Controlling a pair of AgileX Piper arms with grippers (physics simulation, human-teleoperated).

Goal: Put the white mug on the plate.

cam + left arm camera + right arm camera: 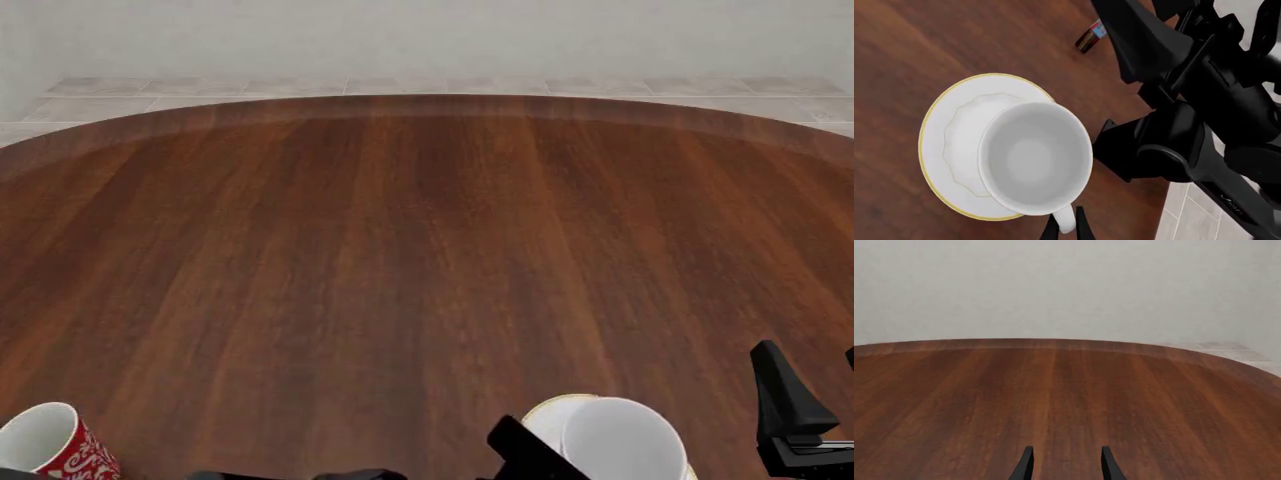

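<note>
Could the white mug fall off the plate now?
Maybe. The white mug looks off-centre, over the plate rim, so it may tip if set down there. The left claw pinches only its small handle, a grip that could slip. The right arm sits close by and might bump it.

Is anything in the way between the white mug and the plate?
No, nothing visible blocks it. In the left wrist view the white mug is right over the plate, and the left gripper pinches its handle. Whether the mug already touches the plate cannot be told.
</note>
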